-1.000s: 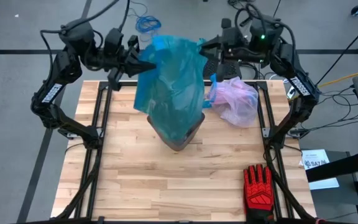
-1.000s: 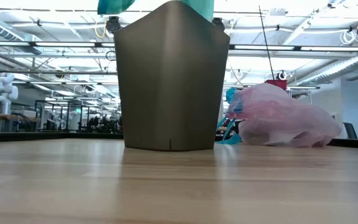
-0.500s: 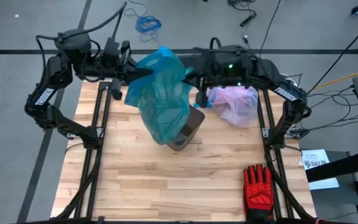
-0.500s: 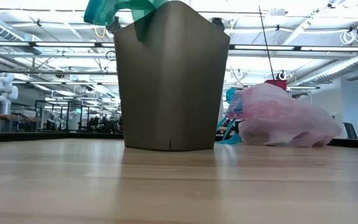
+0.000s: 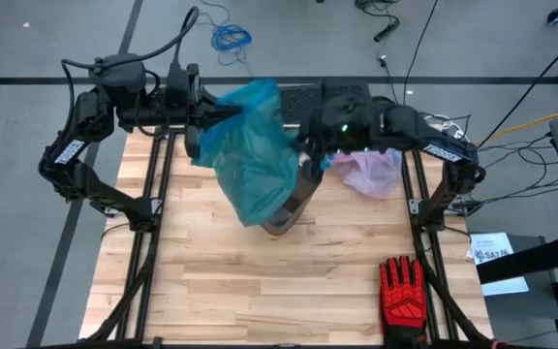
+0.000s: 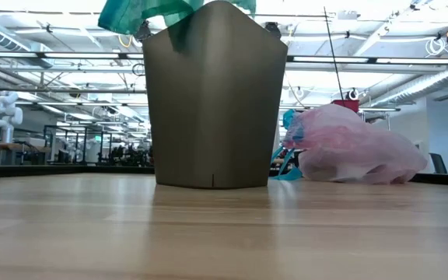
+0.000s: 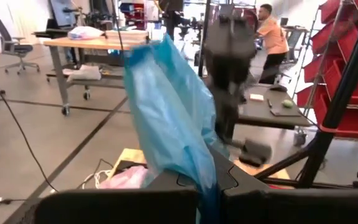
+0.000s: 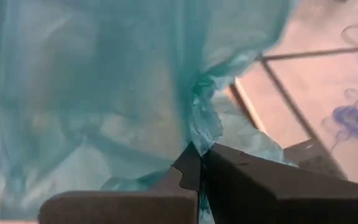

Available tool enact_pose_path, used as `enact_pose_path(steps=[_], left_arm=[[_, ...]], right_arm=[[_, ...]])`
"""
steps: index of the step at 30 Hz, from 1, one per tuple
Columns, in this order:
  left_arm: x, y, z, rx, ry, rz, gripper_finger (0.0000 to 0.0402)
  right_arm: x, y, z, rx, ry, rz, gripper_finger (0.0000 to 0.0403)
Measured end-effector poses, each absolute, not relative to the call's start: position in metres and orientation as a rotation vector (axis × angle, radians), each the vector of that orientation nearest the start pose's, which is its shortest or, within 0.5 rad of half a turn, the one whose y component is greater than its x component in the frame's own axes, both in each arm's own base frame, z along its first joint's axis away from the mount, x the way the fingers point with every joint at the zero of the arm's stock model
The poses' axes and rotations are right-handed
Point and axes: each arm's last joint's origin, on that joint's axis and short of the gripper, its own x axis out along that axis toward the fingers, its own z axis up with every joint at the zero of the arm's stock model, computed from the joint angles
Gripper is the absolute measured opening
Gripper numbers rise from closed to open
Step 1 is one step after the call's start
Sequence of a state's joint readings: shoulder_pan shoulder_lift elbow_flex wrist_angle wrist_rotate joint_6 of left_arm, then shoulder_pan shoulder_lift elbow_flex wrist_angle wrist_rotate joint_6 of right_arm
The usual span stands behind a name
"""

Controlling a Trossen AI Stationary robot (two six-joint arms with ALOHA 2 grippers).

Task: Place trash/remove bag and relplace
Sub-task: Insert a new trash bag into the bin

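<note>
Big open workshop: grey concrete floor (image 7: 36, 134), wooden workbench (image 7: 82, 45), red shelving (image 7: 347, 74), white ceiling trusses (image 6: 61, 35) with strip lights.

Over the last second the teal bag (image 5: 250, 145) came down from high above the bin (image 6: 213, 97) and shifted toward the left side of the table, so that the bin's right rim showed beside it. In the low view its folds dropped to hang over the bin's left rim. The left gripper (image 5: 201, 121), clamped on the bag, moved a little nearer the table. The right gripper (image 5: 310, 155), also pinching the bag, swung inward and down toward the bin.
</note>
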State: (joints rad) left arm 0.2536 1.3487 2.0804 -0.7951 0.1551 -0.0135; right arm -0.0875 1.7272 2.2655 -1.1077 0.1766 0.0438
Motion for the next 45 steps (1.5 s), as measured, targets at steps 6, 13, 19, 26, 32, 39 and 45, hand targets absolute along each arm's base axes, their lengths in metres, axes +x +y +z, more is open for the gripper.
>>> enact_pose_path(steps=[6,13,19,26,32,39,45], left_arm=[[0.196,0.043,0.562,-0.031,0.071,0.104,0.0000],[0.197,0.040,0.563,-0.028,0.066,0.156,0.0000],[0.213,0.036,0.554,-0.057,0.109,0.128,0.0000],[0.240,0.030,0.542,-0.056,0.146,0.130,0.0000],[0.255,0.030,0.540,-0.053,0.119,0.130,0.0000],[0.254,0.030,0.543,-0.051,0.097,0.150,0.0000],[0.254,0.030,0.543,-0.051,0.103,0.153,0.0000]], right_arm=[[0.318,-0.014,0.464,0.094,0.555,-0.247,0.0000],[0.304,0.007,0.432,0.293,0.324,-0.202,0.0000],[0.312,0.010,0.389,0.356,0.303,-0.266,0.0000],[0.309,0.008,0.372,0.360,0.413,-0.315,0.0000],[0.299,0.006,0.374,0.440,0.433,-0.337,0.0005],[0.259,0.004,0.407,0.468,0.327,-0.318,0.0097],[0.240,0.003,0.416,0.458,0.309,-0.332,0.0211]])
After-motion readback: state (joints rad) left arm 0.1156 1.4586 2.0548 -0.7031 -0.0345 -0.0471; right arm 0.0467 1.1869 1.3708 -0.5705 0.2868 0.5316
